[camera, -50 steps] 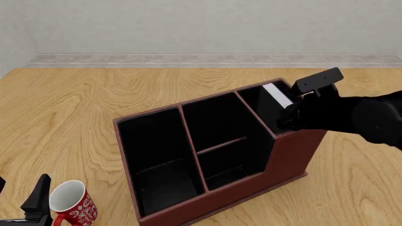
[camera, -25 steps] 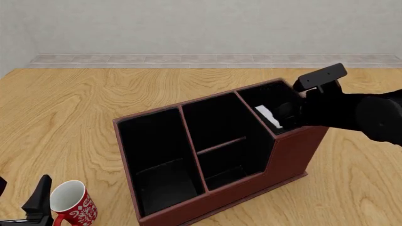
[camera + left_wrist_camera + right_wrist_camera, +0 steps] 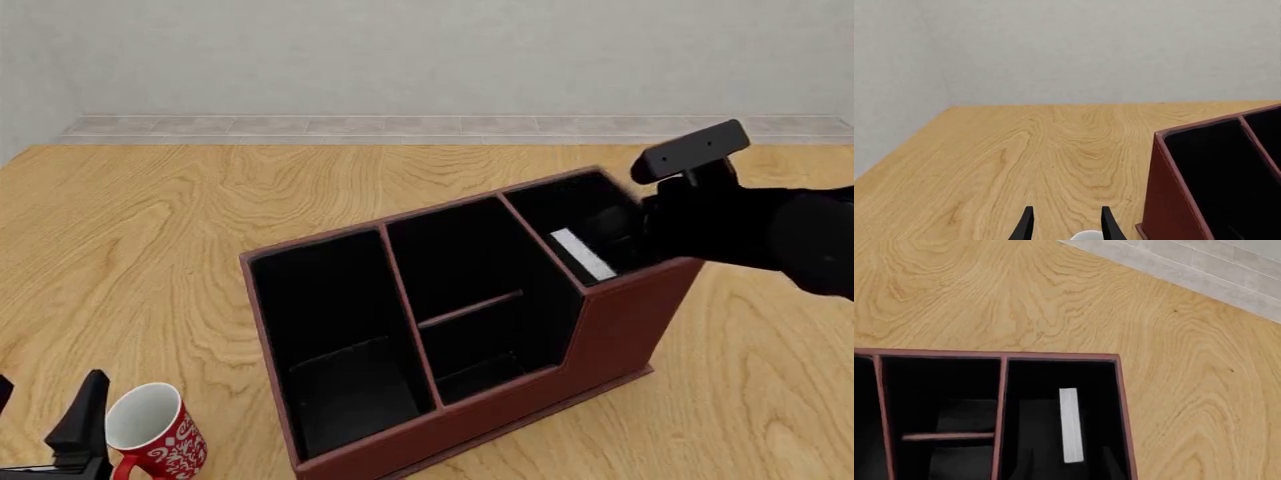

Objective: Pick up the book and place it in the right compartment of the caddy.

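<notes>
White page edges show where the book [image 3: 583, 254] stands on its side inside the right compartment [image 3: 567, 215] of the caddy [image 3: 614, 330]; in the right wrist view the same pale strip [image 3: 1070, 425] lies in the narrow end section [image 3: 1104, 390], near its middle and apart from the side walls, with the black cover lost against the black inside. This compartment has the tallest reddish-brown walls, and next to it come the divided middle section [image 3: 467, 270] and then the large section [image 3: 327, 320], both black inside. The right arm [image 3: 754, 235] hangs above the tall end of the caddy, dark and bulky, and it covers its own pincer, so I cannot tell how wide that one stands or whether it touches anything; nothing grips the book in the wrist view. The left pincer [image 3: 1065, 225] hovers low at the near left corner of the desk [image 3: 160, 220], its two thin fingers [image 3: 1026, 226] parted and holding nothing. Just beside it stands a red-and-white mug [image 3: 150, 432], upright, well apart from the caddy.
</notes>
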